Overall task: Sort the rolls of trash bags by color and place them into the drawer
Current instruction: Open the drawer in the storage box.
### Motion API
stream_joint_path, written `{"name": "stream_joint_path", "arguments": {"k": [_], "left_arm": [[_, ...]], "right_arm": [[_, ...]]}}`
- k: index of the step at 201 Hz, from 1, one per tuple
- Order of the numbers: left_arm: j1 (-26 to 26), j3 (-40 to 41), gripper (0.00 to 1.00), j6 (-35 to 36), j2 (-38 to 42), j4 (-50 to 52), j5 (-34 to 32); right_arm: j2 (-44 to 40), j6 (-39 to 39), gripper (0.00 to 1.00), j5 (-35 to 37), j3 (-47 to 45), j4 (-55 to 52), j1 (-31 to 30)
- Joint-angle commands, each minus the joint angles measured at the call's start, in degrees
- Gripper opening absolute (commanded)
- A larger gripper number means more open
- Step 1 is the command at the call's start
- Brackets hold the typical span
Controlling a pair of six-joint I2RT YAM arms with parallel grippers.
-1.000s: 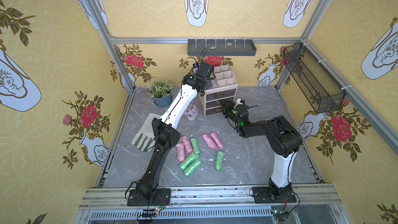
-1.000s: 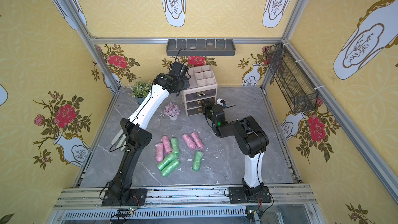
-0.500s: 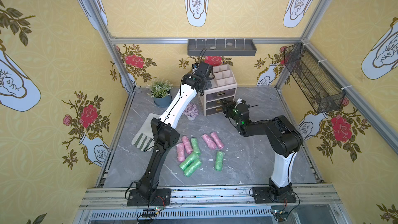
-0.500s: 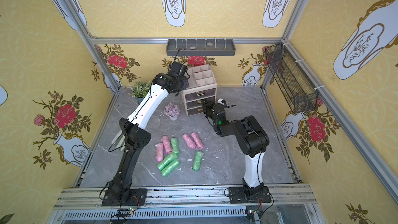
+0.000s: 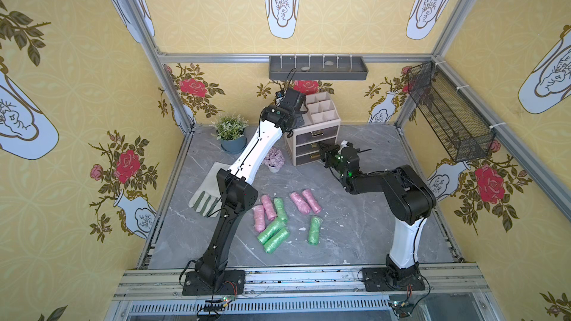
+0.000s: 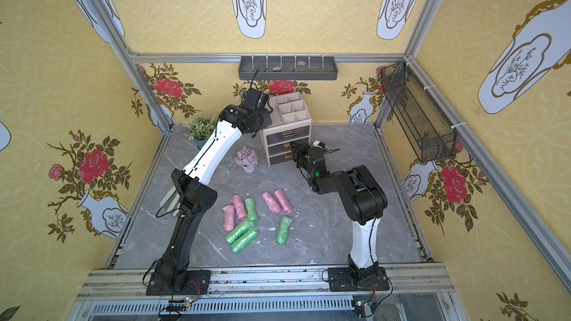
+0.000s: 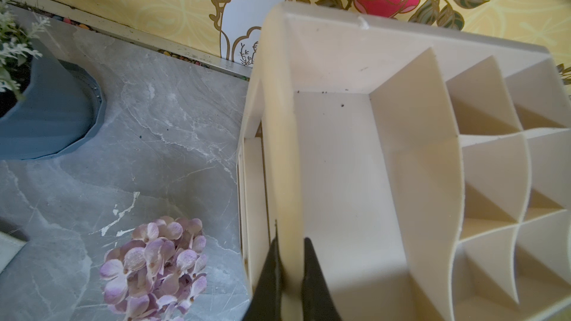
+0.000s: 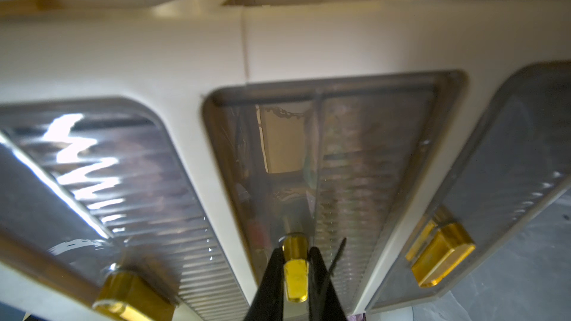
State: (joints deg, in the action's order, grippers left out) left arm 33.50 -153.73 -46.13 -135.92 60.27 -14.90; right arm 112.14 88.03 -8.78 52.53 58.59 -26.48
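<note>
The rolls of trash bags lie loose in the middle of the grey marble table (image 5: 370, 226), a little toward its near edge and well apart from the drawers. Two pink rolls (image 5: 304, 202) lie side by side, touching. Toward the left edge, two more pink rolls (image 5: 264, 213) lie beside a green roll (image 5: 280, 208). Two green rolls (image 5: 273, 235) lie together nearer the front, and a single green roll (image 5: 314, 230) sits alone.

The cream drawer unit (image 5: 315, 125) stands at the far edge of the table, with open compartments on top and three smoky-fronted drawers below. The left pincer (image 7: 290, 243) is clenched on the rim of the unit's side wall, one finger on each side of it. The right pincer (image 8: 296, 250) is closed on the gold handle (image 8: 295, 273) of the middle drawer (image 8: 355, 155). That drawer looks pushed in, though the blurred close view leaves this unsure.

A lilac flower bunch (image 5: 274, 159) stands just beside the unit, a green plant in a blue pot (image 5: 230, 131) near the far left corner, and a glove (image 5: 204, 199) by the left edge.
</note>
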Motion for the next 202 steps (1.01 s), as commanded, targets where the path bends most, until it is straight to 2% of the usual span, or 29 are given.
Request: {"name": "stream_joint_path", "arguments": {"k": [1,202], "left_arm": [[0.08,0.28,0.00,0.34,-1.85,7.83,3.37],[1.17,-3.59,0.00,-2.39,-4.62,9.70,0.67]], "right_arm": [[-0.16,0.29,0.12,-0.67,0.30,4.26,0.20],[-8.35,1.48,0.08,-12.39,-11.94,1.56,1.87]]}}
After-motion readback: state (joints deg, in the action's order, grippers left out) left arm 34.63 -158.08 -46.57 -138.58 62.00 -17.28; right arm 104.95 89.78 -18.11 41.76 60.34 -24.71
